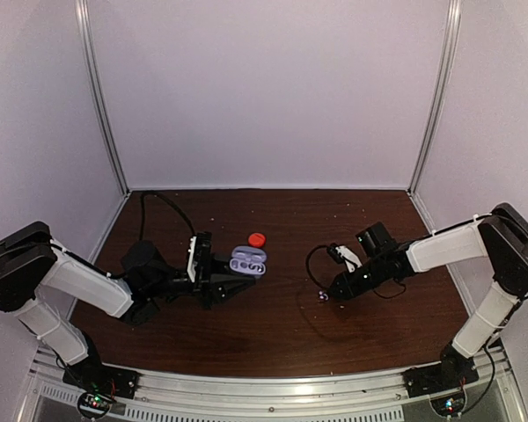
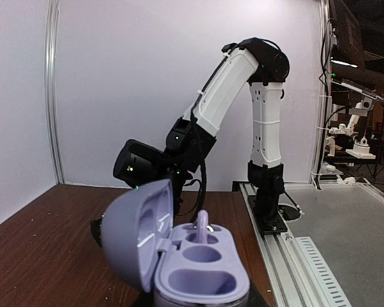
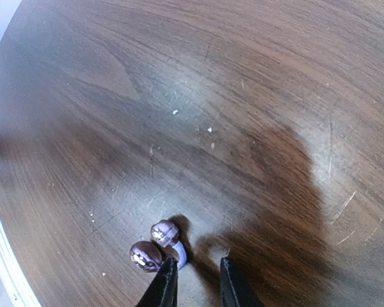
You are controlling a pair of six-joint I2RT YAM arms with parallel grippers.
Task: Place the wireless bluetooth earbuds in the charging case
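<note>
Earbud (image 3: 163,235) beside right fingers (image 3: 168,284), charging case (image 1: 248,262) open, red disc (image 1: 257,238) nearby

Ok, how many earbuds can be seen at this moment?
2. One earbud stands in the far slot of the open lavender charging case; the other earbud lies on the table at the tip of the right claw. Others may be hidden.

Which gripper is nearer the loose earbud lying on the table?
Right. The right gripper has its fingertips right beside the earbud; the left gripper is away across the table, at the charging case.
</note>
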